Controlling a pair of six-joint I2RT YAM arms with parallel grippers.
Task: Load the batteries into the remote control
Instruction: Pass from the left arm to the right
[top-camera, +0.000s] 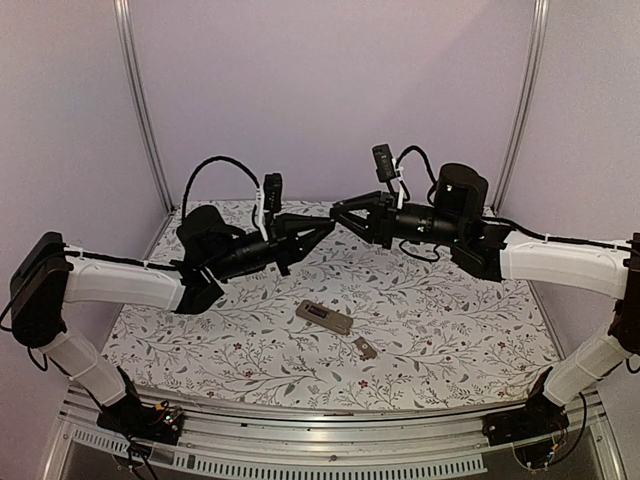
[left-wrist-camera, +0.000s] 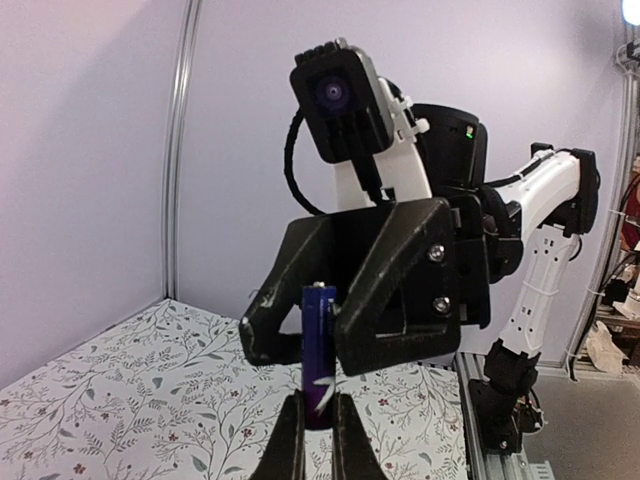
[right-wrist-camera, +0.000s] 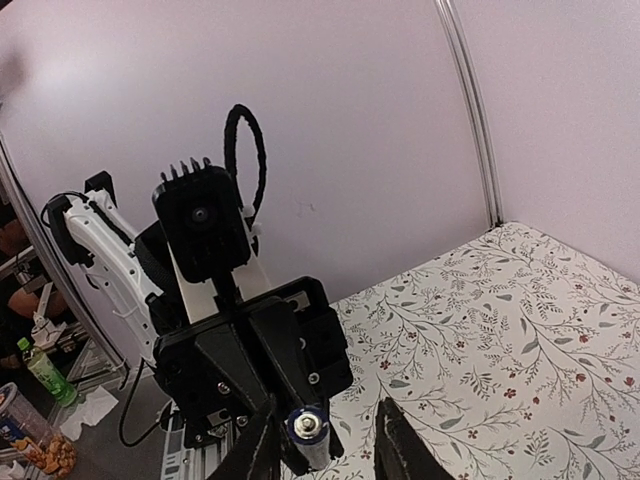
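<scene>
Both arms are up off the bench (top-camera: 450, 330), meeting nose to nose in mid-air above its far half. The left jaws are pinching a battery (left-wrist-camera: 318, 350), a dark blue cell standing straight up from their tips in the left wrist view. The right jaws are spread, a finger (right-wrist-camera: 400, 452) on either side of that same battery. The right wrist camera looks straight at its end cap, and I can't tell if they touch it. Down below, the remote control (top-camera: 335, 322) lies flat near the bench's middle, tan back up, dark recess showing. A small loose cover piece (top-camera: 365, 348) lies just beside it, toward the near edge.
</scene>
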